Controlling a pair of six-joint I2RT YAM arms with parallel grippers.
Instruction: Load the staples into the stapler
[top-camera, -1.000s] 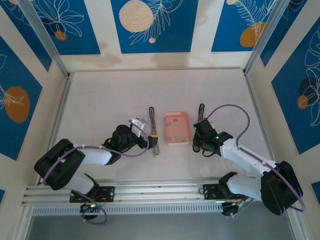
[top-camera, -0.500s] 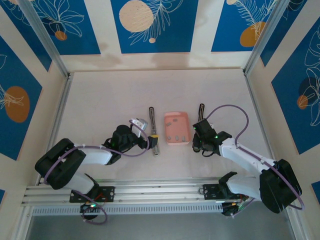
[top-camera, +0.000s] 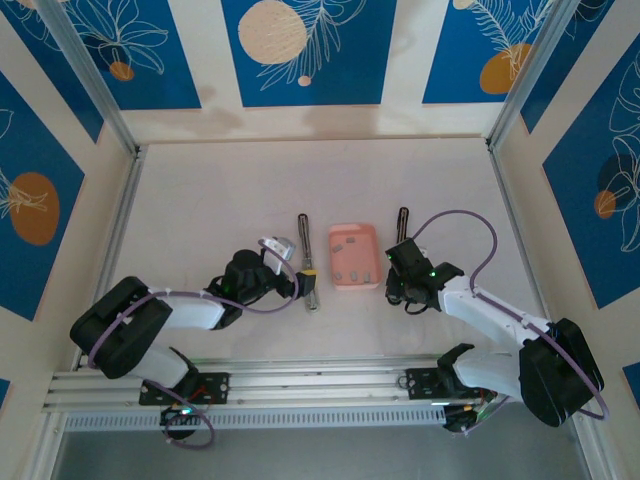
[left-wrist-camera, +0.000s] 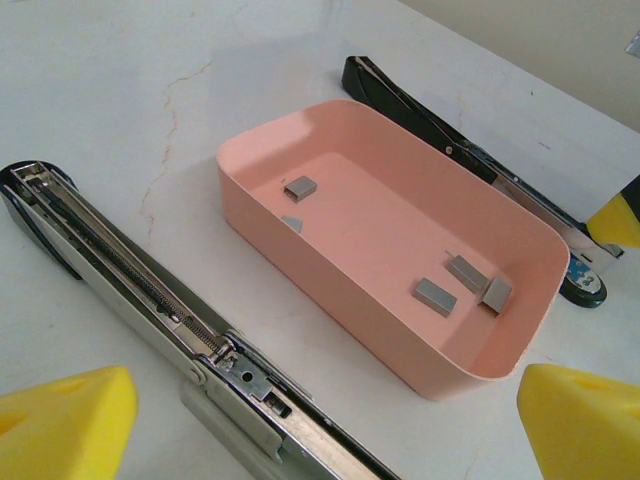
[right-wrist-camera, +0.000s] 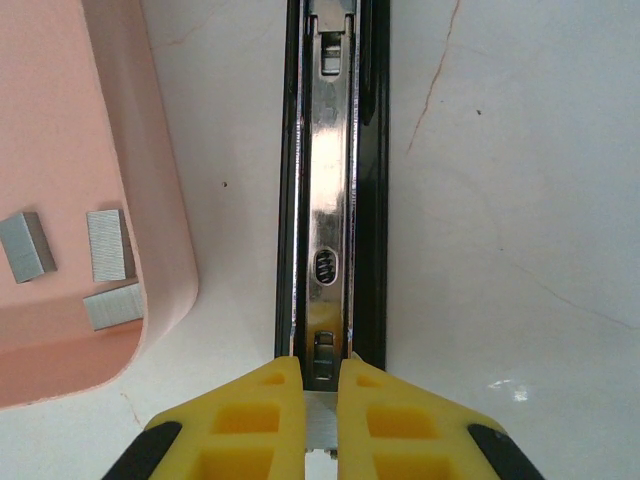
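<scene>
While you check the top external view, note the pink tray (top-camera: 354, 257) at centre frame: a silver stapler (top-camera: 305, 262) lies left of it and a black one (top-camera: 402, 225) right, so each arm has a stapler on its own side. From the left wrist, your left gripper (left-wrist-camera: 320, 430) hangs with its fingers (left-wrist-camera: 70, 415) spread wide over the silver stapler, holding nothing and probably ready to go for the staples (left-wrist-camera: 436, 296) loose in the tray. From the right wrist, your right gripper (right-wrist-camera: 320, 400) is pressed together on a block of staples at the black stapler's lower end, likely to load it into the magazine.
</scene>
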